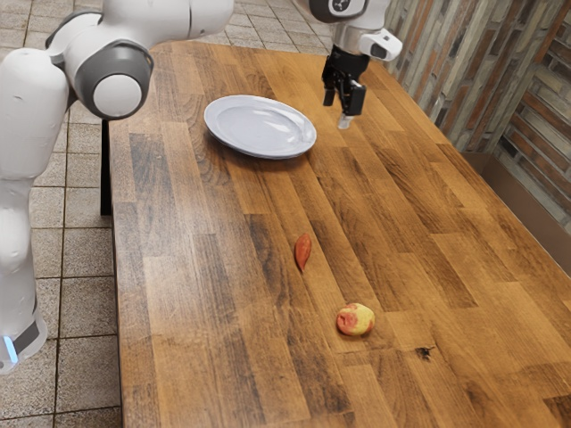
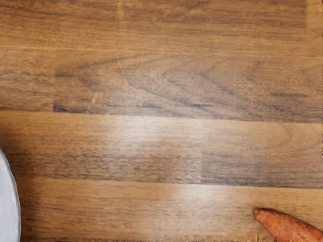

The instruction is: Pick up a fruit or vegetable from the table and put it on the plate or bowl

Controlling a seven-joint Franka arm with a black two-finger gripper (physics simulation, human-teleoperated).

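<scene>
Wood planks with a dark, streaky grain make up the table [image 1: 428,223], which stands on a grey tiled floor [image 1: 80,259] beside a slatted wall [image 1: 500,80]. A white plate [image 1: 260,126] sits flat near the table's far end. The gripper [image 1: 345,111] hangs just beside the plate, on the exterior view's right of it, pointing straight down a little above the wood and touching nothing. From this angle I cannot tell whether its jaws are spread or pressed together. The white arm [image 1: 107,62] comes in above the plate from the exterior view's left.

A slim, reddish-orange vegetable [image 1: 303,251] lies on the boards well apart from the plate, toward the near end of the table. A round fruit [image 1: 355,319], yellow with a red blush, rests farther from the plate again, beyond the vegetable and slightly to the exterior view's right of it. Both lie on bare wood.

In the wrist view, the table [image 2: 161,101] runs under the hand, a sliver of the plate [image 2: 7,201] rim shows at one edge, and the pointed tip of the vegetable [image 2: 287,227] shows well away from that rim.
</scene>
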